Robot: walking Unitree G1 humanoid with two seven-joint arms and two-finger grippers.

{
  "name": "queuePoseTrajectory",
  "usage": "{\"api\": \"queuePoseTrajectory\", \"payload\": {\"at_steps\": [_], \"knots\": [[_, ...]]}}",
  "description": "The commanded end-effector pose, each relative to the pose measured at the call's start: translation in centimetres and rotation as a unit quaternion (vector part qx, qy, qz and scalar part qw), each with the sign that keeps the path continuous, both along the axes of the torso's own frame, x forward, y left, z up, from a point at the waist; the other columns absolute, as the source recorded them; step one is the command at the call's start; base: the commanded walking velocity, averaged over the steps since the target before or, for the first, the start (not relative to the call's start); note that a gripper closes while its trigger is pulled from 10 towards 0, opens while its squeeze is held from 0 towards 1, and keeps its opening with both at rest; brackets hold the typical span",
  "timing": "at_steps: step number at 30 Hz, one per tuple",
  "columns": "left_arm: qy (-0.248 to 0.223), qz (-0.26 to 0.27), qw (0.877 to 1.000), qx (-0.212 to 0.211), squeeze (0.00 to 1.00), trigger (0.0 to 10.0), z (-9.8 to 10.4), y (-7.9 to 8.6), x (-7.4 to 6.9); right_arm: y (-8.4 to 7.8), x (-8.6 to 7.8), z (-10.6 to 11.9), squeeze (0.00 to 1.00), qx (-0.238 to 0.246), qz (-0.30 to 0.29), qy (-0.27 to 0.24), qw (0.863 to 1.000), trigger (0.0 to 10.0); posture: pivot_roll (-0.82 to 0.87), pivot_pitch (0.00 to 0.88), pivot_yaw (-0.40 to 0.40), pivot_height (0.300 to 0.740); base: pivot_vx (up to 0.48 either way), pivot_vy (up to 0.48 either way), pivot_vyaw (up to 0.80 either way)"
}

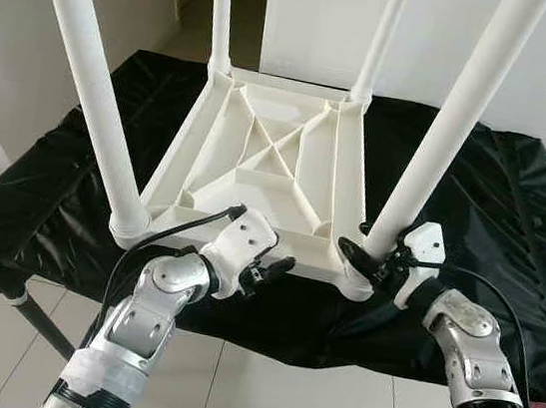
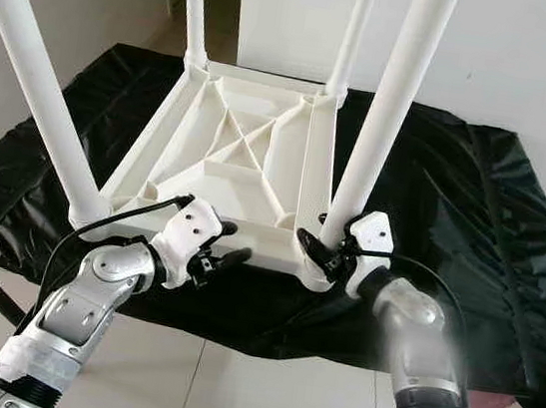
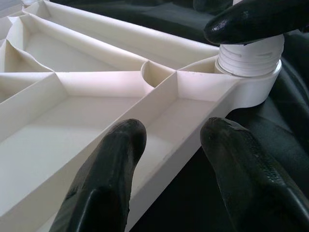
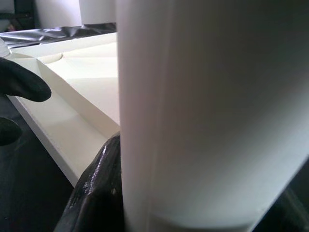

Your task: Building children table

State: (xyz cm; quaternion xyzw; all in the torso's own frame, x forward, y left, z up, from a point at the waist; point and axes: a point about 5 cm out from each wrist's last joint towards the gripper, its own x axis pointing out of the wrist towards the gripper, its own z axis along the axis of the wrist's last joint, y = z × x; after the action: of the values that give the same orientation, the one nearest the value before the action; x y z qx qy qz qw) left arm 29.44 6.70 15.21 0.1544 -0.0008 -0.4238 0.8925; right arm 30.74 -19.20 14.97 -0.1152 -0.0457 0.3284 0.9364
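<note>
Both hands at the near edge of the upturned children's table point(image 1: 268, 163).

Table lies top-down on the black-draped bench point(image 1: 513, 216), four white legs pointing up, long axes near vertical and splaying outward. Left hand point(image 1: 266, 270), fingers spread, straddles the table's near rim without pinching it. Right hand point(image 1: 366, 260) is pinched around the base of the near right leg point(image 1: 444, 126), at its corner socket.

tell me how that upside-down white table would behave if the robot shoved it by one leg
The upturned table looks like hollow ribbed plastic, so probably light and stiff. On the black cloth it would likely slide, maybe bunching the fabric. Its long legs give leverage; a push high up could tip it.
</note>
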Motion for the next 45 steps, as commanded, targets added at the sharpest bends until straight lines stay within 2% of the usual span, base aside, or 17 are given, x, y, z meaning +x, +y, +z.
{"api": "queuePoseTrajectory", "payload": {"at_steps": [1,2,3,7,12,14,18,20,21,24,25,26,27,30,32,38,45], "knots": [[-0.011,0.045,0.999,0.0,0.0,10.0,-0.1,0.4,0.4,-0.1,-0.1,-0.5,0.0,-0.009,0.0,0.005,1.0,0.0,-0.03,0.031,-0.004,0.74,0.0,0.0,0.0],[-0.011,0.045,0.999,0.0,0.0,10.0,-0.1,0.4,0.4,-0.1,-0.1,-0.5,0.0,-0.009,0.0,0.005,1.0,0.0,-0.03,0.031,-0.004,0.74,0.0,0.0,0.0],[-0.011,0.042,0.999,0.0,0.0,10.0,-0.1,0.4,0.4,0.0,-0.1,-0.3,0.0,0.004,-0.012,0.003,1.0,10.0,-0.03,0.031,-0.005,0.74,0.0,0.0,0.0],[-0.01,0.039,0.999,0.001,0.0,10.0,-0.2,0.2,0.2,0.0,0.0,-0.1,0.0,0.026,-0.044,0.008,0.999,10.0,-0.04,0.031,-0.004,0.74,0.0,0.0,0.0],[-0.009,0.037,0.999,0.001,0.0,10.0,-0.2,0.2,0.2,0.0,0.1,-0.1,0.0,0.028,-0.082,0.008,0.996,10.0,-0.04,0.037,-0.005,0.74,0.0,0.0,0.0],[-0.008,0.037,0.999,0.001,0.0,10.0,-0.3,0.2,0.1,0.1,-0.1,0.2,0.0,0.041,-0.114,-0.002,0.993,10.0,-0.04,0.043,-0.004,0.74,0.0,0.0,0.0],[-0.006,0.037,0.999,0.001,0.0,10.0,-0.3,0.3,0.1,0.6,-0.5,0.7,0.0,0.058,-0.139,-0.014,0.989,10.0,-0.04,0.046,0.0,0.74,0.0,0.0,0.0],[-0.005,0.035,0.999,0.002,0.0,10.0,-0.4,0.3,0.0,1.4,-1.0,0.7,0.0,0.083,-0.189,-0.015,0.978,10.0,-0.04,0.05,0.002,0.74,0.0,0.0,0.0],[-0.005,0.035,0.999,0.002,0.0,10.0,-0.4,0.3,0.0,1.4,-1.0,0.7,0.0,0.083,-0.189,-0.015,0.978,10.0,-0.04,0.05,0.002,0.74,0.0,0.0,0.0],[-0.005,0.034,0.999,0.002,0.0,10.0,-0.3,0.2,0.0,2.6,-2.0,0.4,0.0,0.102,-0.25,-0.017,0.963,10.0,-0.05,0.052,0.003,0.74,0.0,0.0,0.0],[-0.005,0.034,0.999,0.002,0.0,10.0,-0.3,0.2,0.0,2.6,-2.0,0.4,0.0,0.102,-0.25,-0.017,0.963,10.0,-0.05,0.052,0.003,0.74,0.0,0.0,0.0],[-0.005,0.033,0.999,0.001,0.0,10.0,-0.3,0.1,0.0,3.2,-2.5,0.1,0.0,0.115,-0.289,-0.014,0.95,10.0,-0.04,0.058,-0.002,0.74,0.0,0.0,0.0],[-0.005,0.033,0.999,0.001,0.0,10.0,-0.3,0.1,0.0,3.2,-2.5,0.1,0.0,0.115,-0.289,-0.014,0.95,10.0,-0.04,0.058,-0.002,0.74,0.0,0.0,0.0],[-0.005,0.034,0.999,0.0,0.0,10.0,-0.3,0.1,-0.1,3.8,-3.0,-0.6,0.0,0.13,-0.341,-0.005,0.931,10.0,-0.04,0.062,-0.005,0.74,0.0,0.0,0.0],[-0.004,0.038,0.999,-0.001,0.0,10.0,-0.3,0.2,-0.1,4.3,-3.2,-0.8,0.0,0.139,-0.389,-0.005,0.911,10.0,-0.04,0.066,-0.009,0.74,0.0,0.0,0.0],[-0.003,0.039,0.999,-0.001,0.0,10.0,-0.4,0.2,-0.2,4.5,-3.3,-0.6,0.0,0.141,-0.399,-0.006,0.906,10.0,-0.03,0.072,-0.009,0.74,0.0,0.0,0.0],[0.002,0.042,0.999,-0.003,0.0,10.0,-0.6,0.3,-0.4,3.8,-4.0,-0.6,0.0,0.125,-0.421,-0.002,0.898,10.0,-0.05,0.073,-0.01,0.74,0.0,0.0,0.0]]}}
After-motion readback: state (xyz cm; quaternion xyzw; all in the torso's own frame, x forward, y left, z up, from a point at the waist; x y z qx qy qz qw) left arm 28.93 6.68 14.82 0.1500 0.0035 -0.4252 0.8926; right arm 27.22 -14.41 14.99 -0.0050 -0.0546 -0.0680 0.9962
